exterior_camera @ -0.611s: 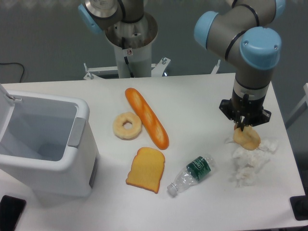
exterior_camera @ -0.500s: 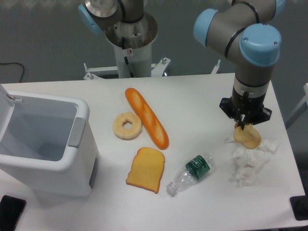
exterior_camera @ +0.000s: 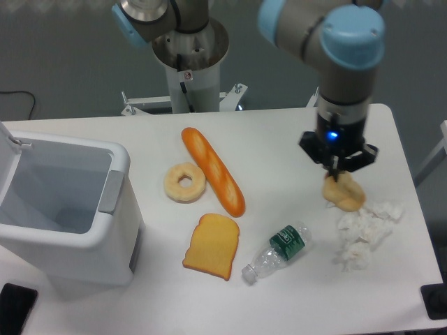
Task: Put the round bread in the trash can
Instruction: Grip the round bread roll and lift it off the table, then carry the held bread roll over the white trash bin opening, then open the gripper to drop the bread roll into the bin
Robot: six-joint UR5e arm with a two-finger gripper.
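The round bread (exterior_camera: pixel 343 193) is hanging just under the gripper (exterior_camera: pixel 337 178) at the right side of the table (exterior_camera: pixel 279 146), w/ the fingers pinching its top edge, so you're carrying it by a thin grip, not a full wrap. Can't tell for sure whether it's clear of the tabletop; it's looking lifted, sitting just up-left of the crumpled tissue (exterior_camera: pixel 363 234). Between you and the goal you're crossing the plastic bottle (exterior_camera: pixel 278 250), the toast slice (exterior_camera: pixel 212 245), the baguette (exterior_camera: pixel 212 169) and the ring-shaped bread (exterior_camera: pixel 185 182), all lying mid-table. The trash can (exterior_camera: pixel 115 188) is standing at the far left, lid swung open, mouth facing up. For this leg, you're wanting height first: be raising the bun well above the baguette and the bin rim before swinging left, since a low pass is risking a snag on the rim's grey panel. Keep the travel smooth, no jerks, b/c an edge pinch on a lumpy bun is likely slipping under a fast swing. Be stopping over the middle of the opening, not the near wall, then be releasing.
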